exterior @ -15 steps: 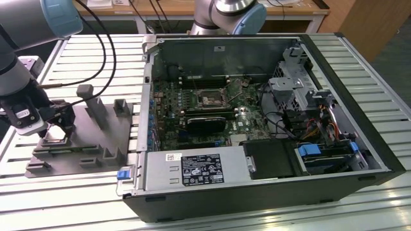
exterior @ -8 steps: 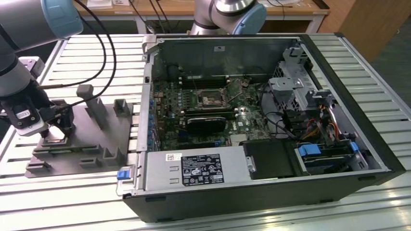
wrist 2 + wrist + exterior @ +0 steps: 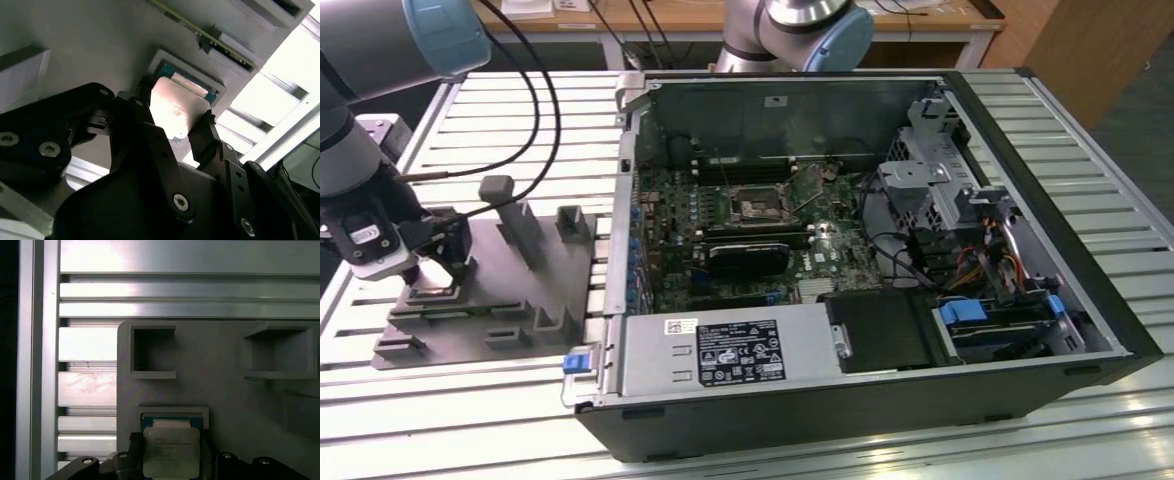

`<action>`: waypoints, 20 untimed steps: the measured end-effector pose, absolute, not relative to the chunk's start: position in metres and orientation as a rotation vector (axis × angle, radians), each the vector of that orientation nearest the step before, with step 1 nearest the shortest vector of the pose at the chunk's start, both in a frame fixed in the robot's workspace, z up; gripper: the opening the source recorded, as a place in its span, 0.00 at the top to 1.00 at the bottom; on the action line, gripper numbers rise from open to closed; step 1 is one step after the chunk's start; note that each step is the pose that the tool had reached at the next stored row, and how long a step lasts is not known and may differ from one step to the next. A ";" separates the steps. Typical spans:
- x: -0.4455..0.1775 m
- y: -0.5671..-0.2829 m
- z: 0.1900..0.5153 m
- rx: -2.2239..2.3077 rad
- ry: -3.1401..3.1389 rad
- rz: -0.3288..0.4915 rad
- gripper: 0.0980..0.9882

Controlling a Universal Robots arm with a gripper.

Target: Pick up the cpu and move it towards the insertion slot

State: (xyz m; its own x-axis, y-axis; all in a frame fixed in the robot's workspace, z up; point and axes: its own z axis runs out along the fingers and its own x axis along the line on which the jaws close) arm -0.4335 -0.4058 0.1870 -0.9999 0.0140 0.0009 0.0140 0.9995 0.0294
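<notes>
The cpu (image 3: 176,102), a flat square chip with a silver top and a teal-green rim, lies at its square nest in the grey fixture block (image 3: 507,290) at the exterior view's left. My gripper (image 3: 175,114) stands over it with one black finger on each side of the chip, touching its edges. In the first wrist view the cpu (image 3: 171,450) sits between the dark fingers (image 3: 131,442). I cannot tell whether the chip has left its nest. The insertion slot (image 3: 758,208), a square socket with a shiny frame, lies on the motherboard inside the open case, well to the exterior view's right of my gripper (image 3: 434,283).
The open computer case (image 3: 854,250) lies on a slatted aluminium table (image 3: 520,100). Upright posts (image 3: 498,195) and empty pockets (image 3: 152,352) rise from the fixture block around the nest. A black card (image 3: 747,258) sits below the socket. A second arm's base (image 3: 794,30) stands behind the case.
</notes>
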 end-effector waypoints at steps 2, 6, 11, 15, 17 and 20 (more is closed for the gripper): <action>-0.434 -0.406 0.190 -0.022 -3.141 -0.046 0.50; -0.433 -0.406 0.195 -0.022 -3.141 -0.046 0.50; -0.433 -0.406 0.199 -0.022 -3.141 -0.047 0.50; -0.433 -0.406 0.200 -0.022 -3.141 -0.048 0.50; -0.433 -0.406 0.201 -0.022 -3.141 -0.048 0.50; -0.433 -0.406 0.202 -0.022 -3.140 -0.048 0.50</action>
